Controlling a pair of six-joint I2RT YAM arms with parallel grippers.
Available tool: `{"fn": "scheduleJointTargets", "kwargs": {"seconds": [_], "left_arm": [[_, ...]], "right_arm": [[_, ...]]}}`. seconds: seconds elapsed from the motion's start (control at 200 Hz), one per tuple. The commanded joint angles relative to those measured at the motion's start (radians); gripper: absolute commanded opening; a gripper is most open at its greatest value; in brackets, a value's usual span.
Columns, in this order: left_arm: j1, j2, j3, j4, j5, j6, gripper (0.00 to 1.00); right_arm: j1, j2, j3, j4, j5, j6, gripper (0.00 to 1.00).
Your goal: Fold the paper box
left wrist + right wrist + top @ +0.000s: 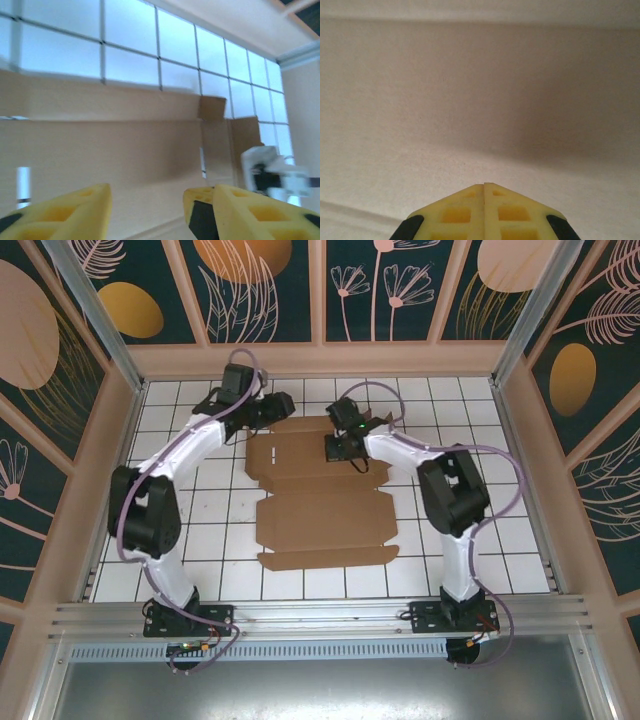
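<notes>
I read the paper box (325, 505) lying nearly flat mid-desk (520, 540), right gripper (484, 212) fingers together over its far panel, left gripper (150, 217) fingers apart at its far-left edge; uneven pressure could slide the sheet or crease it off-line.

Paper box (325, 520) on table (200, 530), left gripper (146, 200) at far-left corner (right gripper (484, 190) above far panel)

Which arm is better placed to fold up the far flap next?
Probably left: the left gripper is open at the paper box's far edge, while the right gripper is shut over a panel.
</notes>
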Motion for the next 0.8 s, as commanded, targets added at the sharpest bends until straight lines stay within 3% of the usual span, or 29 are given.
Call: {"fn": "scheduleJointTargets", "kwargs": {"seconds": [0.0, 0.16, 0.53, 0.646, 0.796], "left_arm": [[0.038, -0.055, -0.109, -0.142, -0.219, 0.057, 0.63], [0.125, -0.047, -0.238, -0.118, -0.233, 0.069, 0.70], [0.130, 0.151, -0.141, -0.088, -0.119, 0.128, 0.64], [0.131, 0.211, -0.092, -0.101, -0.093, 0.128, 0.53], [0.130, 0.206, -0.100, -0.084, -0.052, 0.115, 0.29]], "right_arm": [[0.010, 0.075, 0.072, -0.076, 0.090, -0.022, 0.00], [0.013, 0.111, 0.053, -0.049, 0.086, -0.028, 0.00], [0.003, 0.138, 0.006, -0.012, 0.036, -0.034, 0.00], [-0.006, 0.144, 0.006, -0.011, 0.024, -0.036, 0.00], [-0.014, 0.153, 0.006, -0.013, 0.014, -0.040, 0.00]]}}
